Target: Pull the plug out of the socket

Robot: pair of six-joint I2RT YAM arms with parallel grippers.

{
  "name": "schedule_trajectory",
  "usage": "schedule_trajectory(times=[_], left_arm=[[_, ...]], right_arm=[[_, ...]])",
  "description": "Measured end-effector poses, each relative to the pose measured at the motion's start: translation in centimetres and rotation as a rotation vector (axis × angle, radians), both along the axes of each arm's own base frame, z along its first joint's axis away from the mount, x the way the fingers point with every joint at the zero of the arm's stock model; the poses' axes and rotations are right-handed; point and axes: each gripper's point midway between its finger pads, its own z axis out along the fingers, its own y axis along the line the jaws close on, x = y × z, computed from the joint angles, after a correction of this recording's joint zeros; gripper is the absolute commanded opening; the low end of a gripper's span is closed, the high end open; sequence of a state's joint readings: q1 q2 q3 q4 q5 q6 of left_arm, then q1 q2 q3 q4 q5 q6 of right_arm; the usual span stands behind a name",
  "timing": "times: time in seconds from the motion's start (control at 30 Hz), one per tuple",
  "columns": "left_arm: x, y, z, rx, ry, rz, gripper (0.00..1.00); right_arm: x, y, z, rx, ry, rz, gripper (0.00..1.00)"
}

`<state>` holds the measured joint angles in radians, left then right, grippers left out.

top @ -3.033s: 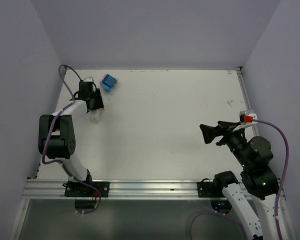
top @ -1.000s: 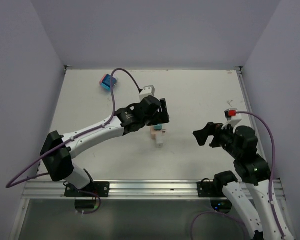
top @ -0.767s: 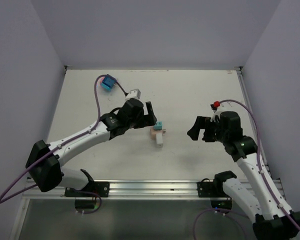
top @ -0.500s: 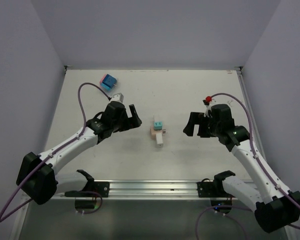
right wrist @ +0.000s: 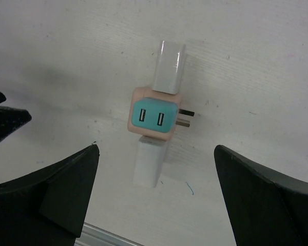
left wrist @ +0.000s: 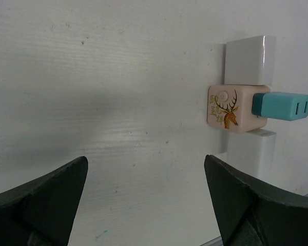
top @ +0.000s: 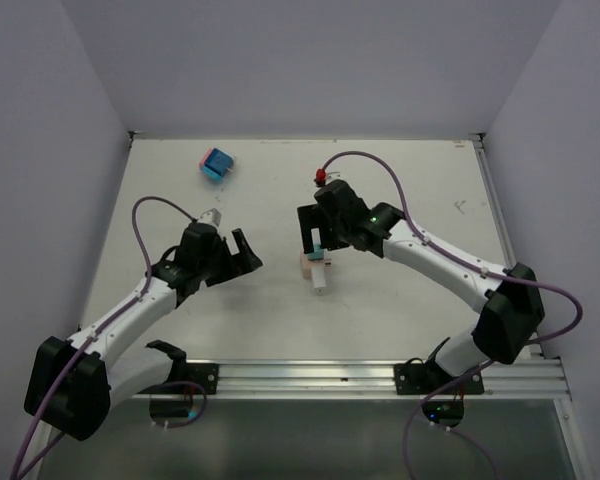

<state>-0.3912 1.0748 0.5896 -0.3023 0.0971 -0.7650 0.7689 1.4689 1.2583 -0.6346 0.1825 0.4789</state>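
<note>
A pink socket cube (top: 308, 265) lies mid-table with a teal plug (top: 318, 251) on top and a white plug (top: 321, 283) on its near side. In the right wrist view the teal plug (right wrist: 154, 117) faces me on the pink socket (right wrist: 137, 96), with white plugs above (right wrist: 169, 66) and below (right wrist: 150, 161) and metal prongs (right wrist: 186, 118) at the right. My right gripper (top: 313, 240) (right wrist: 156, 200) hovers open over it, touching nothing. My left gripper (top: 248, 252) (left wrist: 149, 205) is open and empty, to the left of the socket (left wrist: 228, 106).
A blue and pink cube (top: 217, 163) lies at the far left of the table. Purple cables loop over both arms. The metal rail (top: 300, 378) runs along the near edge. Walls close in on three sides.
My left gripper has drawn back leftward from the socket, leaving it on the table. My right arm has swung in from the right and now stands over the socket.
</note>
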Motion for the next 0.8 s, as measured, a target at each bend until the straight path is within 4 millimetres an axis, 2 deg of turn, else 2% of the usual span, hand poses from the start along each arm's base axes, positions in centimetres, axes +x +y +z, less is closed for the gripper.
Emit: schedule_trajectory(times=[0.13, 0.27, 0.47, 0.8], left_arm=[[-0.7, 0.1, -0.4, -0.011, 0.000, -0.006, 1.00], [-1.6, 0.3, -1.1, -0.016, 0.013, -0.015, 0.99], [-2.3, 0.2, -2.1, -0.025, 0.029, -0.027, 1.00], [-2.2, -0.7, -2.5, -0.077, 0.032, -0.039, 1.00]], right_arm=[[1.1, 1.8, -1.0, -0.064, 0.000, -0.019, 0.94], [1.5, 2.4, -2.3, -0.127, 0.018, -0.046, 0.84], [1.4, 1.8, -4.6, -0.208, 0.060, -0.086, 0.72], [1.5, 1.6, -6.0, -0.236, 0.082, -0.106, 0.66]])
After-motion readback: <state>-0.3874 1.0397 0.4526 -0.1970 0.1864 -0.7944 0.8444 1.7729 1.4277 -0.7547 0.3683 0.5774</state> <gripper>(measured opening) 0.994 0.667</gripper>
